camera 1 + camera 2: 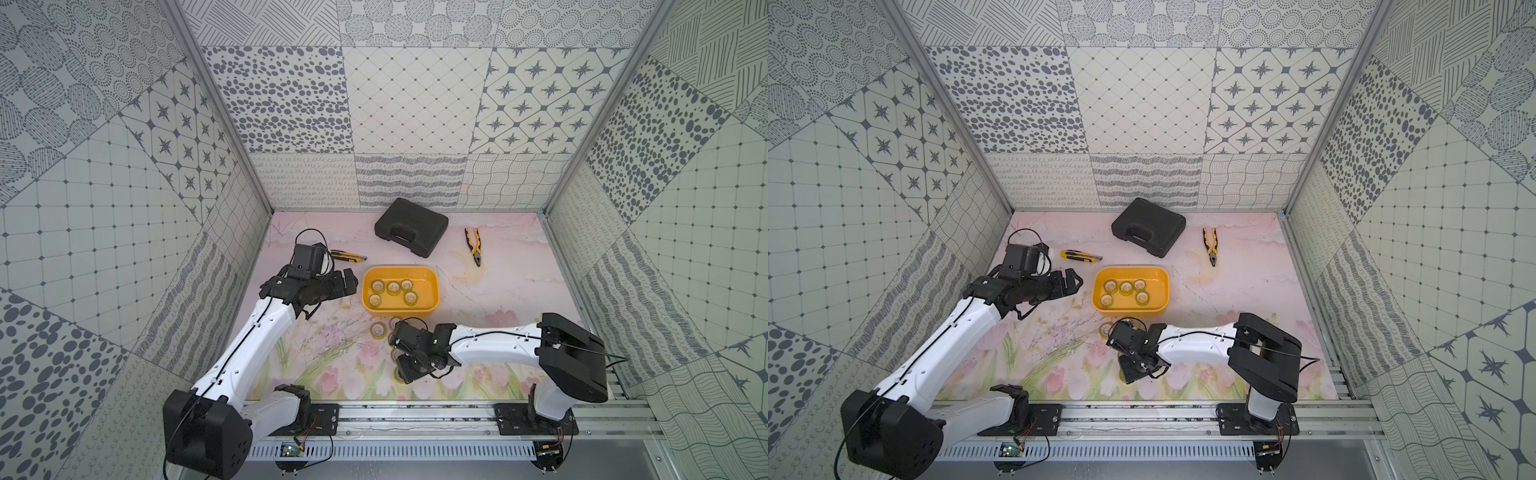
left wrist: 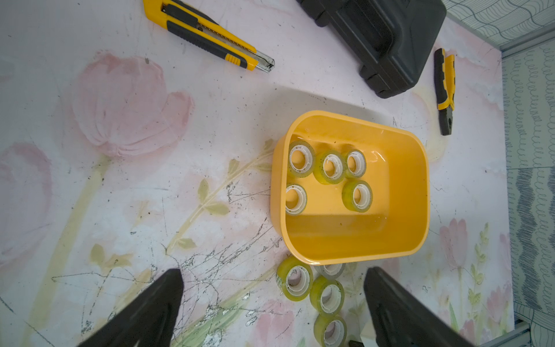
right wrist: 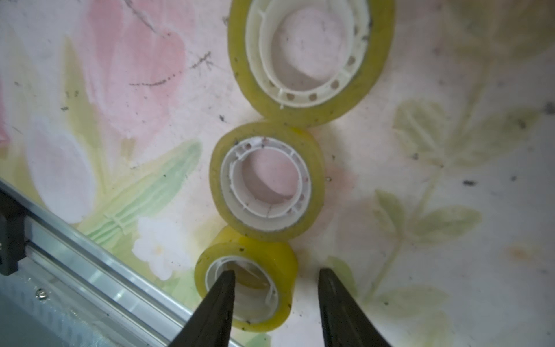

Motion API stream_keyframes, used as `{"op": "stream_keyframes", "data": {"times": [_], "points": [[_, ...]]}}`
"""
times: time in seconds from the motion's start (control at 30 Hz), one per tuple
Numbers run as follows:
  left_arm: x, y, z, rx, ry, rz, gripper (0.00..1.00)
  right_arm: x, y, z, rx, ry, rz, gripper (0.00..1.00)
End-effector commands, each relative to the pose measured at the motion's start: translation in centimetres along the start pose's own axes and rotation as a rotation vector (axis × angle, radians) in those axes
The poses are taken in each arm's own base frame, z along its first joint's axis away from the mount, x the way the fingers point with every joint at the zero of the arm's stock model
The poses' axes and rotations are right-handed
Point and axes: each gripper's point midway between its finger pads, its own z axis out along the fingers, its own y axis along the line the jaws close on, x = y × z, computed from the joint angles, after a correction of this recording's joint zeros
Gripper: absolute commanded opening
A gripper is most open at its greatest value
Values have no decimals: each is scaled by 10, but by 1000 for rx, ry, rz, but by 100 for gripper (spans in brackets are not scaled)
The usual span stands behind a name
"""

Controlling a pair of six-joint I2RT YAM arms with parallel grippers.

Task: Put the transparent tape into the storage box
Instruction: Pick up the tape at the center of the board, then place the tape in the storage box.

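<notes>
Lighting: bright, even and diffuse, falling from overhead; colours were slightly washed.
Shadows: soft and faint. A pale one lay beside the storage box (image 2: pixel 408 195) on the tabletop (image 2: pixel 120 210) in the left wrist view.
Glare: a wet-looking sheen sat on the box floor in the left wrist view, and bright streaks on the aluminium rail (image 3: pixel 90 270).
Distortion: wide-angle stretch in both top views, strongest toward 10 and 2 o'clock.
Focus: the right wrist view was only slightly soft, with the tape rolls (image 3: pixel 267 180) clear and the right pincer (image 3: pixel 277 271) distinct. The left pincer (image 2: pixel 274 269) was dark.
</notes>
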Motion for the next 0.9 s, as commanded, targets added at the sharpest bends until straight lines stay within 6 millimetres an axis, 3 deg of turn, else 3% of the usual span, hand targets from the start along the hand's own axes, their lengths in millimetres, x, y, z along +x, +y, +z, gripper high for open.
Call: {"op": "stream_keyframes", "data": {"times": [0.0,0.2,0.37,0.6,0.73,0.87], "points": [[2,0,-2,-1,7,8,99,1,-3,4,35,3,0,48],[2,0,-2,-1,7,10,99,3,-11,3,65,-3,0,33],[2,1,-2,-2,6,9,99,-3,-13,-13,66,-49,-14,17],[1,0,-2,-3,3,13,99,-35,-21,-75,31,-195,-18,11],[0,-2,-3,7,-1,11,99,-68,-36,-115,-10,-298,4,11],[1,-4,-3,17,4,10,99,-108,-55,-141,11,-364,14,12]]}}
